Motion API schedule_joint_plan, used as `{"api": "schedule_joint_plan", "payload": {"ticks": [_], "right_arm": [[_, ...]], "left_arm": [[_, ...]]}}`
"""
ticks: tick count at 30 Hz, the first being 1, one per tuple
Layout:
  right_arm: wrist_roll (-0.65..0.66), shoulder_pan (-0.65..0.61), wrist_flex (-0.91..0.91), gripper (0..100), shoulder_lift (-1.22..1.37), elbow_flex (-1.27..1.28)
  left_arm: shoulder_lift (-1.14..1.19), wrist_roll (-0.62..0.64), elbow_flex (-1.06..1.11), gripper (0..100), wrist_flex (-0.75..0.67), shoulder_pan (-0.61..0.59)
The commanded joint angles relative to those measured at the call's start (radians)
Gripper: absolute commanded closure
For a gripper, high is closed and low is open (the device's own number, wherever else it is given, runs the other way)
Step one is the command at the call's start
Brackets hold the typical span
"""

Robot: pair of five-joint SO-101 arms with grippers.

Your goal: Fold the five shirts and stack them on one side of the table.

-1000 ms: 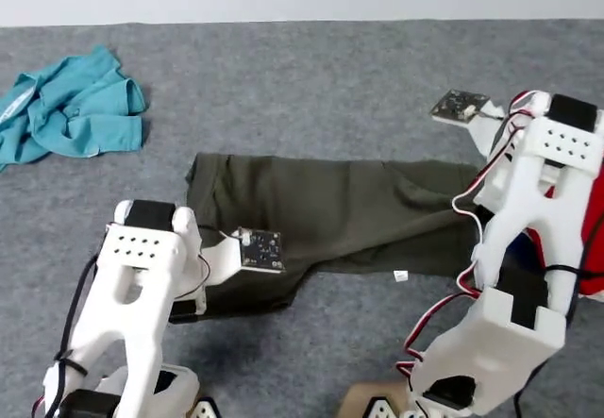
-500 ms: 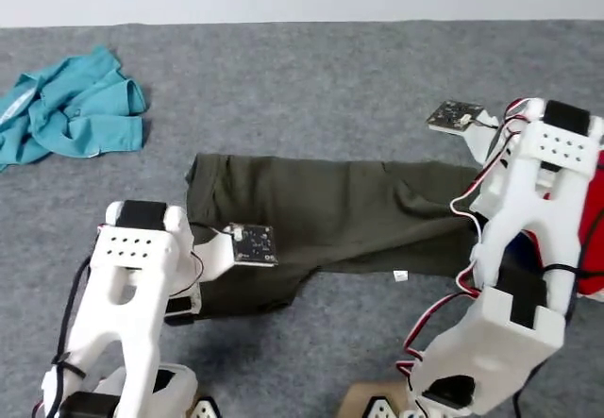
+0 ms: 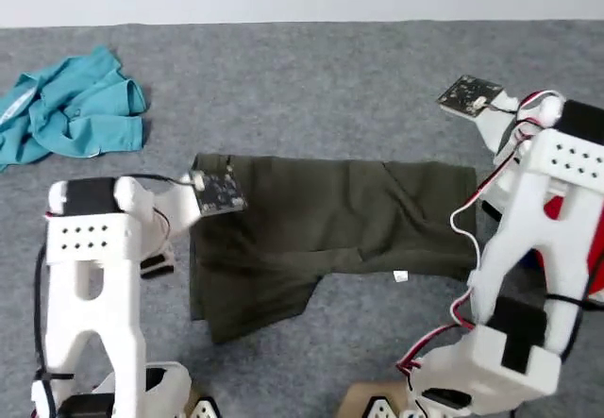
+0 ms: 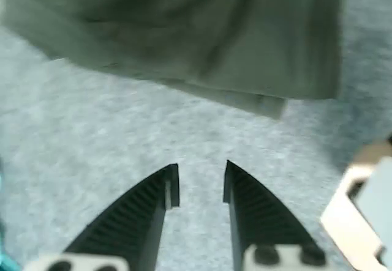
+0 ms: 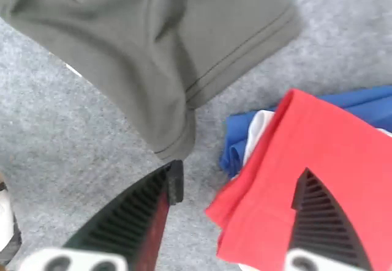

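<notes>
Left pincer point(image 4: 200, 172) withdrawn, olive shirt point(image 3: 340, 215) released

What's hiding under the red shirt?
A blue shirt and a bit of white cloth peek out from under the red shirt. Whatever else lies beneath is covered.

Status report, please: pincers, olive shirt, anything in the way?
Left pincer open, right pincer open, both empty. Olive shirt partly folded, lying flat. Red shirt close beside it.
</notes>
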Motion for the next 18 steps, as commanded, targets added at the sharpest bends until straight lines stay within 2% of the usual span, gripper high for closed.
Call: {"api": "schedule_joint_plan", "payload": {"ticks": [1,5,9,12,14,18], "right_arm": [[-0.035,-0.015,0.028,70.7,-0.067,-0.005],[-0.149,-0.047,0.005,72.4,-0.019,-0.006],[-0.279,-0.096,-0.036,88.3,0.042,-0.008],[-0.361,-0.131,-0.047,99.6,0.077,-0.008],[-0.413,-0.136,-0.051,97.4,0.085,-0.008],[-0.434,-0.134,-0.050,98.9,0.087,-0.009]], "left_arm": [[-0.017,0.075,-0.038,87,-0.097,-0.015],[-0.017,0.216,0.018,90,-0.250,-0.003],[-0.017,0.350,0.114,99,-0.411,0.058],[-0.017,0.436,0.209,100,-0.529,0.123],[-0.017,0.500,0.266,100,-0.628,0.146],[-0.014,0.594,0.363,99,-0.821,0.155]]}}
